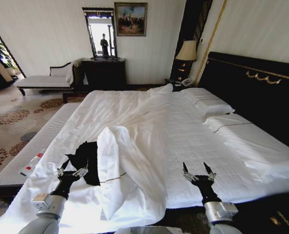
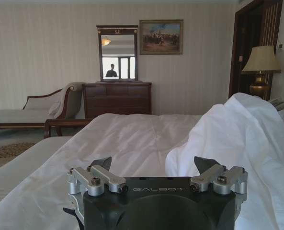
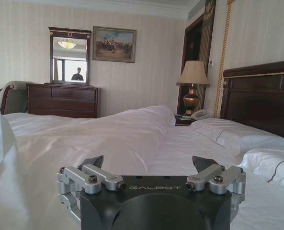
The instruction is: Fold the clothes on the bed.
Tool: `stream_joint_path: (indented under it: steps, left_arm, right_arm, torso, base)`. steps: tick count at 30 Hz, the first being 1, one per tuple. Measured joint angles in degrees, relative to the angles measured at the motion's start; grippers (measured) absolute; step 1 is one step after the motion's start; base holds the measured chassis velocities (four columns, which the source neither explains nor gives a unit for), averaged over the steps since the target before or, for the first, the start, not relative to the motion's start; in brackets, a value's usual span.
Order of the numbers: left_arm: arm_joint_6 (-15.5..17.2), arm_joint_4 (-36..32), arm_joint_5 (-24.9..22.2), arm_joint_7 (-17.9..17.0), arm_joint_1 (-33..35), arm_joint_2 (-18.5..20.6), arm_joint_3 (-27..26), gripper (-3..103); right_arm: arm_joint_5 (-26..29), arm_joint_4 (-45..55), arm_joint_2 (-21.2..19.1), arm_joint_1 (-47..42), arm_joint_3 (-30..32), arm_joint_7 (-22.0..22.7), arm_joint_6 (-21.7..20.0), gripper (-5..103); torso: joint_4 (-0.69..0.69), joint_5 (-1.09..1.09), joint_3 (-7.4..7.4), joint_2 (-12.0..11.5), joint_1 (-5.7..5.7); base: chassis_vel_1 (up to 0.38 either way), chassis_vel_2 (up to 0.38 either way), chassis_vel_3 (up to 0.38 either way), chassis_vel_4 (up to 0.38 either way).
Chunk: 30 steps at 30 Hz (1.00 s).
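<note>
The black T-shirt [image 1: 88,163] lies on the bed [image 1: 202,146] at one o'clock of the left gripper [image 1: 72,171], below its spread fingers [image 1: 81,170]; the right gripper [image 1: 199,174] hovers, fingers spread.

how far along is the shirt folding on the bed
Barely begun. The black T-shirt lies crumpled near the bed's foot, partly under a flap of white bedding. The left gripper hovers open at it; the right gripper hangs open over bare sheet. Uncovering, spreading and every fold remain.

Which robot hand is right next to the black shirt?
The left gripper, open, sits at the black T-shirt near the bed's foot. The right gripper, also open, hovers over plain white sheet, away from it.
</note>
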Motion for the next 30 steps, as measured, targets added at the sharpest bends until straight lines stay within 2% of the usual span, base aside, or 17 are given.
stream_joint_path:
  steps: [10,19,21,22,27,29,30]
  left_arm:
    - [-0.02,-0.08,0.02,0.03,0.23,0.00,-0.15,98]
    - [-0.18,-0.11,0.01,0.03,0.52,-0.60,-0.39,98]
    - [-0.39,0.08,0.05,0.03,0.86,-0.84,-0.62,98]
    - [-0.39,0.08,0.05,0.03,0.86,-0.84,-0.62,98]
    - [-0.48,0.35,0.39,0.03,1.11,-1.37,-0.89,98]
    - [-0.48,0.36,0.53,0.03,1.14,-1.50,-0.89,98]
    - [-0.48,0.35,0.93,0.03,1.22,-1.87,-0.89,98]
  right_arm:
    - [-0.35,-0.19,0.04,0.08,-0.54,-0.05,0.23,100]
    - [0.96,-0.44,-1.91,0.52,-0.96,-0.05,0.11,100]
    - [3.25,-0.85,-4.45,1.23,-1.86,0.38,-0.30,100]
    - [3.25,-0.85,-4.45,1.23,-1.86,0.38,-0.30,100]
    - [8.16,-1.47,-10.94,3.46,-2.16,0.64,-2.41,100]
    - [9.25,-1.49,-11.72,3.80,-2.15,0.71,-2.89,100]
    - [13.24,-1.49,-14.09,4.98,-2.21,0.95,-4.51,100]
  torso:
    - [0.00,0.00,0.00,0.00,0.00]
    - [0.00,-0.01,0.00,0.00,0.01]
    - [0.00,0.02,0.00,0.00,0.00]
    - [0.00,0.02,0.00,0.00,0.00]
    - [0.00,0.02,0.00,0.00,0.01]
    - [0.01,0.02,0.00,0.00,0.01]
    - [0.01,0.04,0.00,0.00,0.01]
  base:
    - [0.168,0.226,-0.164,-0.224]
    - [0.136,0.190,-0.131,-0.176]
    - [0.085,0.122,-0.082,-0.107]
    - [0.069,0.097,-0.082,-0.088]
    - [0.021,0.023,-0.022,-0.039]
    - [0.000,0.000,0.000,0.000]
    - [0.000,0.000,0.000,0.000]
